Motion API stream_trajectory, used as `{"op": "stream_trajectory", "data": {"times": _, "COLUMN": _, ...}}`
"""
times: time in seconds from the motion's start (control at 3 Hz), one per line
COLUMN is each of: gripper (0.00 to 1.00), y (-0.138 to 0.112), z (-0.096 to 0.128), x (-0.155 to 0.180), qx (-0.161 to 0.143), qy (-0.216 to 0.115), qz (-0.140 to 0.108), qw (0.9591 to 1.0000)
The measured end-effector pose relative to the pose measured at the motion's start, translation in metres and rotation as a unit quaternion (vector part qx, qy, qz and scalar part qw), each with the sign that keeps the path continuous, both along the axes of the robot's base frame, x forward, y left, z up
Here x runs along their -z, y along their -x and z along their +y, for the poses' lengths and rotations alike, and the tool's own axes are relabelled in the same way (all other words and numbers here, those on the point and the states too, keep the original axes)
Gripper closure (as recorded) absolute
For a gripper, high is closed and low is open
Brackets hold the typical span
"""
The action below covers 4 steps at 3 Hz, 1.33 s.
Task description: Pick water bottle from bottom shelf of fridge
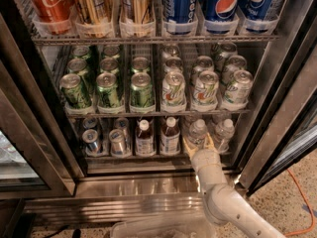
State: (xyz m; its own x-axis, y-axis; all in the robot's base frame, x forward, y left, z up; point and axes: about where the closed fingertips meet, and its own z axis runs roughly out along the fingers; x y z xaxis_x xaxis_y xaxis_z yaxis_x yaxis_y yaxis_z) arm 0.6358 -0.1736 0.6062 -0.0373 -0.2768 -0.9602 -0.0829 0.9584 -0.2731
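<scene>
Red Coca-Cola cans (47,4) sit at the upper left of the fridge (29,133), and blue Pepsi cans (223,3) at the upper right. The writing on the green cans (109,89) in the middle row cannot be read. On the bottom shelf (148,157), right of centre, the water bottle (197,132) stands upright with its white cap on top and its long axis vertical. The gripper (199,146) is at its base, jaws closed around it.
</scene>
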Motion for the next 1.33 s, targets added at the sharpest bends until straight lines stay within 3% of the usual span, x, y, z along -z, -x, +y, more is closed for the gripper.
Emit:
{"op": "stream_trajectory", "data": {"times": 0.33, "gripper": 1.0, "y": 0.0, "z": 0.0, "x": -0.004, "qx": 0.0, "qy": 0.0, "qz": 0.0, "qw": 1.0}}
{"op": "stream_trajectory", "data": {"times": 1.33, "gripper": 1.0, "y": 0.009, "z": 0.01, "x": -0.057, "qx": -0.007, "qy": -0.013, "qz": -0.051, "qw": 0.9986}}
